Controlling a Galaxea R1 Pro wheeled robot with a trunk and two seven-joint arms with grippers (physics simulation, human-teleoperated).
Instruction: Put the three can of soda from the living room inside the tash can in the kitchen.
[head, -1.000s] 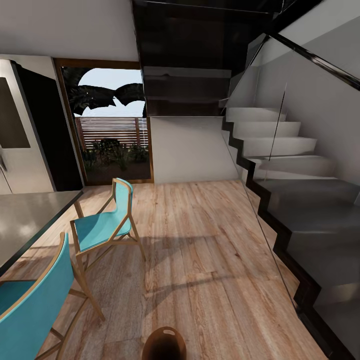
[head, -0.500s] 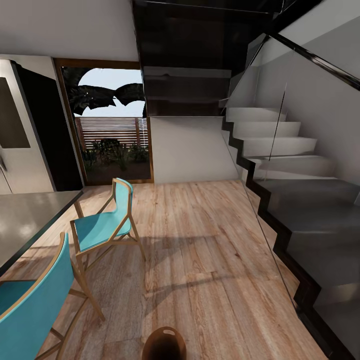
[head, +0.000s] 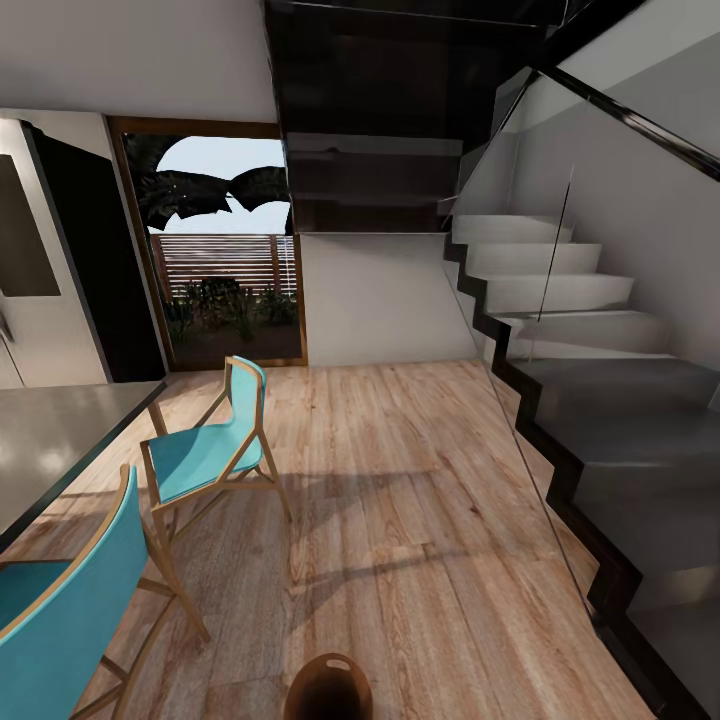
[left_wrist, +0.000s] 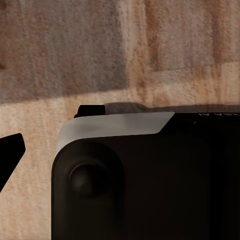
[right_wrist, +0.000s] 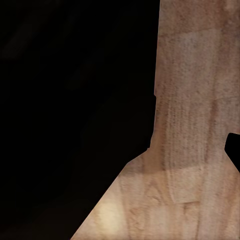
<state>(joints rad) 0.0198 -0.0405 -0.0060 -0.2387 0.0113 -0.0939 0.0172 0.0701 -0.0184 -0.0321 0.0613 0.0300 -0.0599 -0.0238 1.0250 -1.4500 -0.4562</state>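
The tash can (head: 328, 688), a small round brown bin with a dark inside, stands on the wood floor at the bottom edge of the head view, right below me. The cans of soda are out of view. The left wrist view has one dark fingertip (left_wrist: 9, 150) at the picture's edge, beside a dark, grey-topped part of the robot's body (left_wrist: 145, 175) over the floor. One dark fingertip (right_wrist: 234, 149) also pokes in at the edge of the right wrist view, next to a large black shape. Nothing shows between the fingers.
The steel fridge (head: 40, 270) stands far left, with a grey table (head: 50, 440) and two blue wood-framed chairs (head: 205, 455) in front. A glass-railed staircase (head: 590, 400) runs along the right. A glass door (head: 225, 260) lies ahead. Wood floor stretches down the middle.
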